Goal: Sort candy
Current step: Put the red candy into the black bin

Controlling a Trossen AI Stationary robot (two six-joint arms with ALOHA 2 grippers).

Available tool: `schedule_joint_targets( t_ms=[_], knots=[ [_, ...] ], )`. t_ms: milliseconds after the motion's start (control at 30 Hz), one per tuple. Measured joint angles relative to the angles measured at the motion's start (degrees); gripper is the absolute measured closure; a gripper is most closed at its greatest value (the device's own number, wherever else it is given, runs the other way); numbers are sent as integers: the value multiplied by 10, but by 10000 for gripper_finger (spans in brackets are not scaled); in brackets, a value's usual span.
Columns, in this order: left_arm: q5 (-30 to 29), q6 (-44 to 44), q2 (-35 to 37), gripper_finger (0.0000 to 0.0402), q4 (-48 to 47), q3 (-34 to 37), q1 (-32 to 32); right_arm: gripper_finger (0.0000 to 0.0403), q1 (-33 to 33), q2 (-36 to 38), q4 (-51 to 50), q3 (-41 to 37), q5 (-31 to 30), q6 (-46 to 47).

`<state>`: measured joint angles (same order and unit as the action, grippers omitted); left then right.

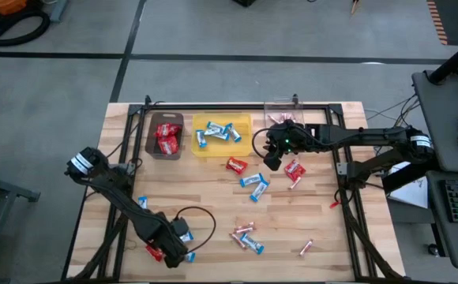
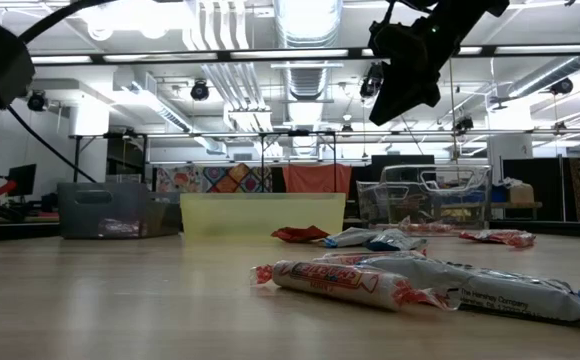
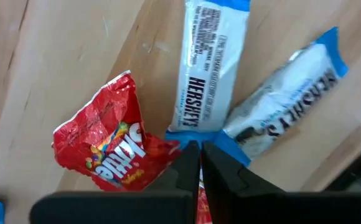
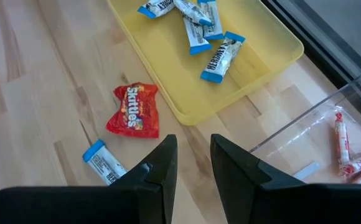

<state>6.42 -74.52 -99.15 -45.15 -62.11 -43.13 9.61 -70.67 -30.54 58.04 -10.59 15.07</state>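
**Red packet lying amid blue-and-white bars**

Left gripper (image 3: 199, 163) is closed and empty above a red packet (image 3: 109, 152) at the table's (image 1: 213, 201) near-left corner, two blue-and-white bars (image 3: 208, 62) touching beside it. Right gripper (image 4: 190, 163), part-open and empty, hovers by the yellow bin (image 4: 255, 68).

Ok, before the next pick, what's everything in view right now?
Brown bin: one, back left, holds red packets.
Yellow bin: one, beside it, holds several blue-and-white bars.
Clear bin: one, back right, holds pink sticks.
Loose red packets: at least three, mid-table and front left.
Loose blue-and-white bars: several, scattered.
Loose pink sticks: a few, front.
Left tool: dark, shut, front left, tips at a red packet and two bars.
Right tool: dark, open, empty, above the table near the yellow and clear bins.
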Motion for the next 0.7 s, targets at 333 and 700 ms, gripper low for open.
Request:
schedule_joint_targets(
  t_ms=[333,700],
  knots=[
    [-18,-13,61,364,-50,0,-19,312,0,0,3,0,0,9],
    [-103,64,21,215,-106,0,-66,312,0,0,15,0,0,10]
  ],
)
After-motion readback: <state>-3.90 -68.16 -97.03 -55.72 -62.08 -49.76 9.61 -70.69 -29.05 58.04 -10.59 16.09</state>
